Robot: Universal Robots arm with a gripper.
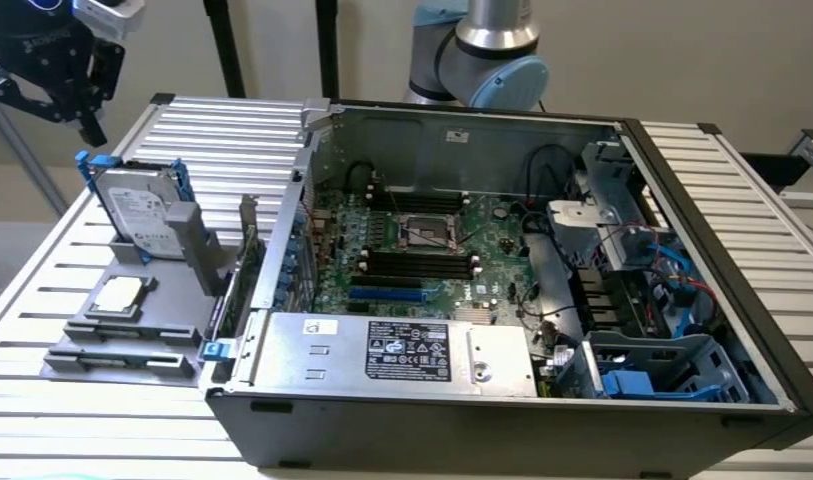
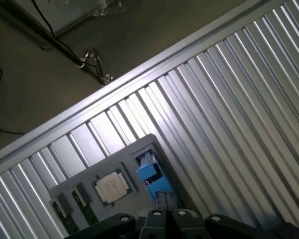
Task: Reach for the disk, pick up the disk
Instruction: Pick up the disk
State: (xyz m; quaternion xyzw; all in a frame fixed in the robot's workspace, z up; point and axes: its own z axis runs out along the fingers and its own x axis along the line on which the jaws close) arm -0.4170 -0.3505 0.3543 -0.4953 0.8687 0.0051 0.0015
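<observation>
**A:** Where's your gripper [image 1: 53, 112] rn?

**B:** Up high over the far corner of the desk [image 1: 233, 130], at the exterior view's left. Fingers are closed, nothing btwn them, touching nothing. It hangs well above the disk [image 1: 139, 212], so the reach isn't finished and there's no grasp yet.

**A:** And the disk itself?

**B:** It's standing on edge in a slot of the grey holder [image 1: 126, 340], label toward the exterior cam, blue rails on both sides. It's prob. kept upright so the top edge is free for you to pinch from above. On the wrist cam the disk [image 2: 150, 172] shows edge-on, roughly below the gripper. To me that fits a top-down approach.

**A:** Anything crowding it?

**B:** A square chip [image 1: 119, 293] lies flat in the same holder, just beside the disk's foot. The wrist cam shows that chip [image 2: 112, 186] too. The open PC case [image 1: 446, 130] sits next to the holder, on the exterior view's right, w/ a big silver box [image 1: 406, 350] inside at its front. Neither touches the disk afaict.
</observation>
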